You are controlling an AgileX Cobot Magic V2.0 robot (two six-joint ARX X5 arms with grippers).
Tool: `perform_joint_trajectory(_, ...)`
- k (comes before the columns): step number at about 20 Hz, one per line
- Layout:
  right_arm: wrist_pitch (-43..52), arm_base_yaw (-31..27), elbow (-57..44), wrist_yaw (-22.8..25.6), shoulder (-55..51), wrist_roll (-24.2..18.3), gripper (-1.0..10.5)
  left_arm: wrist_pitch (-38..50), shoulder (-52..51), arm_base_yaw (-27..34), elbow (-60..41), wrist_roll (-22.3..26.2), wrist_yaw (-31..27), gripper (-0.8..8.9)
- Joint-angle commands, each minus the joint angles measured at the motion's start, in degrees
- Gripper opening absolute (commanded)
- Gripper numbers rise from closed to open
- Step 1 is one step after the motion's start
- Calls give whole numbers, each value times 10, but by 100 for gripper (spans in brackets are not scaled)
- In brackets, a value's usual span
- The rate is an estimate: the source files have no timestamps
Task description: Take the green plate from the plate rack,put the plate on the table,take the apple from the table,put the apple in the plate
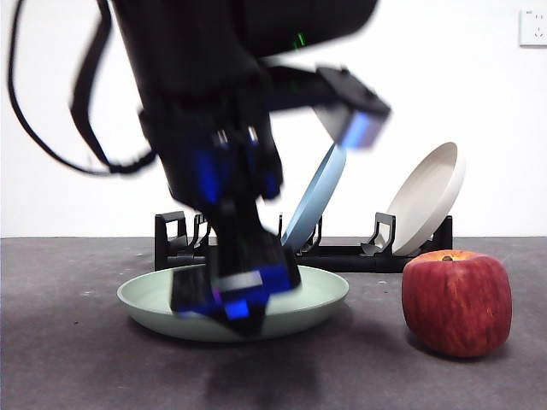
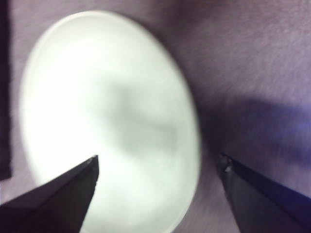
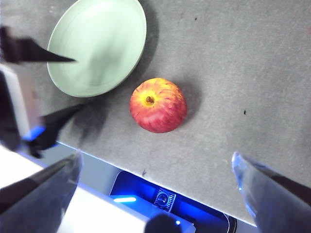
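One green plate is laid flat on the table before the plate rack; beside it, apart, the apple is seen. Left gripper is spread wide over the plate, right gripper wide above the apple.

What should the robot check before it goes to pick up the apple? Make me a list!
1. green plate flat on the table: ok.
2. left gripper let go of the plate, jaws open: ok.
3. Left gripper lifted clear of the plate: not ok, it hangs low over it.
4. apple free on the table beside the plate, not touching it: ok.
5. right gripper open, high above the apple: ok.
6. Plate middle bare for the apple: ok.
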Motion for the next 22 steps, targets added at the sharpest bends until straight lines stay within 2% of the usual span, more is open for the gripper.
perform_joint_trajectory(1,7,2,2,-1,1,3,657,-36,-37,-1,21,-33,4,421)
perform_joint_trajectory(5,35,13,2,-1,25,3,657,-135,-110,-1,88,-90,20,418)
perform_joint_trajectory(8,76,52,2,-1,69,3,658,-187,-171,0,150,-128,109,417)
perform_joint_trajectory(10,110,92,2,6,106,3,658,-218,-203,2,188,-134,185,415)
perform_joint_trajectory(13,153,152,2,66,171,3,659,-292,-230,3,236,-144,267,409)
perform_joint_trajectory(15,175,186,2,105,217,2,660,-342,-242,3,255,-144,280,409)
perform_joint_trajectory(22,213,249,2,171,341,2,662,-420,-252,3,256,-158,308,409)
